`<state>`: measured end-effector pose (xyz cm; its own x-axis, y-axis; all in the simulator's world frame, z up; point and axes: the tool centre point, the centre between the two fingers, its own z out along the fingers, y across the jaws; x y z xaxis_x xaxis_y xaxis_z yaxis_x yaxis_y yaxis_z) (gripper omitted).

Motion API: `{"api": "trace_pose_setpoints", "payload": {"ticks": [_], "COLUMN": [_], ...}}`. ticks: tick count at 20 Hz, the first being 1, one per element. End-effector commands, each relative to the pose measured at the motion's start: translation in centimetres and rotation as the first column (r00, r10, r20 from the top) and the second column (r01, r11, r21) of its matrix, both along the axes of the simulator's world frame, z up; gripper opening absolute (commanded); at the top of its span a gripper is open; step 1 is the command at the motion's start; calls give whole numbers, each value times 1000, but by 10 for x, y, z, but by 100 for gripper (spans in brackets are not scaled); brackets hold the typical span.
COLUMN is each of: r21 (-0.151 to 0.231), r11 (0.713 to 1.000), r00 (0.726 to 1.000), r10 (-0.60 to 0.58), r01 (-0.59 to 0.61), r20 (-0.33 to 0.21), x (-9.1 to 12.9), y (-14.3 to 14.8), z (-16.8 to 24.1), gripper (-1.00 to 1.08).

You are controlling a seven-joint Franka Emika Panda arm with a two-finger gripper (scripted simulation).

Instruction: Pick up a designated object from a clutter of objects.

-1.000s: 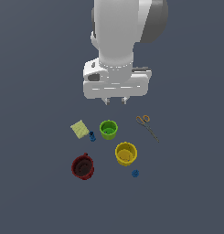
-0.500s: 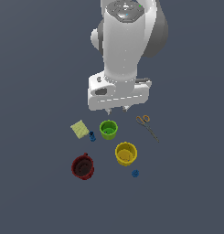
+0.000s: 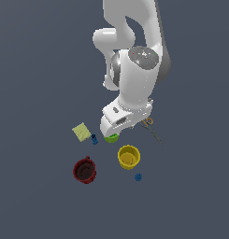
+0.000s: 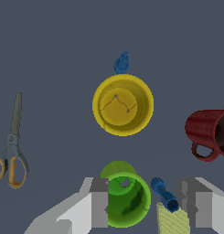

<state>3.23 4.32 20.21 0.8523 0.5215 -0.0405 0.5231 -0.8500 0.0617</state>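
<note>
The yellow cup (image 3: pixel 128 156) stands upright on the dark floor, empty, and shows from above in the wrist view (image 4: pixel 123 104). My gripper (image 4: pixel 147 208) is open and empty, its fingers (image 4: pixel 99 205) spread either side of the green cup (image 4: pixel 125 198), above it and short of the yellow cup. In the exterior view the hand (image 3: pixel 120 120) hangs above the green cup (image 3: pixel 111 137), hiding most of it. The fingertips are hidden there.
A dark red cup with a handle (image 3: pixel 84 170) (image 4: pixel 209 132) stands near the yellow cup. A pale yellow-green pad (image 3: pixel 81 132), orange-handled scissors (image 4: pixel 12 151) (image 3: pixel 151 128) and two small blue pieces (image 3: pixel 138 177) (image 3: pixel 94 138) lie around.
The arm has swung down and toward the cups. The hand now hangs low over the green cup, covering most of it. The objects have not moved.
</note>
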Motion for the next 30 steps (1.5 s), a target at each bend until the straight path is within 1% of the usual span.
{"api": "trace_pose_setpoints", "payload": {"ticks": [1,4,8,12,16,19,24,30], "r21": [-11,-20,-26,-29,-29,-29,-29,-29], "r11": [994,976,942,909,886,878,880,878], "r00": [995,976,942,909,886,878,880,878], "r10": [105,217,334,416,464,478,474,479], "r01": [-105,-217,-334,-416,-464,-478,-474,-479], "r20": [2,1,0,-1,-2,-2,-3,-2], "x": [5,9,11,12,12,12,12,13], "y": [8,18,29,38,43,45,45,43], "z": [-21,-44,-69,-87,-98,-101,-104,-126], "gripper": [28,28,28,28,28,28,28,28]}}
